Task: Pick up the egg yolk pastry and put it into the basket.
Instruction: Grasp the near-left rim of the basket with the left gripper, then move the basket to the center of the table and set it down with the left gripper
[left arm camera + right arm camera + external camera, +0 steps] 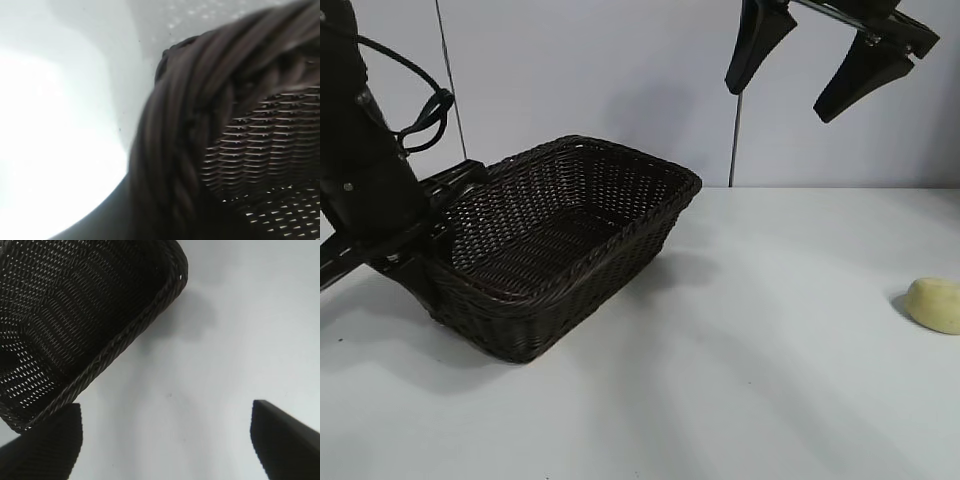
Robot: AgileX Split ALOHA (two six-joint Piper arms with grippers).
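While basket point(570, 262) runs diagonally, pastry point(935, 303) lies rightward.

Table point(740, 380): white, smooth — fills the view from 3 to 9 o'clock.
Wall point(600, 80): pale panels with dark vertical seams — 12 o'clock.

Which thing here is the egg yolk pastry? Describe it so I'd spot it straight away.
Start at the big dark wicker basket on the white table, then look far across toward the right arm's side. Alone near that edge sits the egg yolk pastry: a small, smooth, pale yellow dome, the only light-coloured object there.
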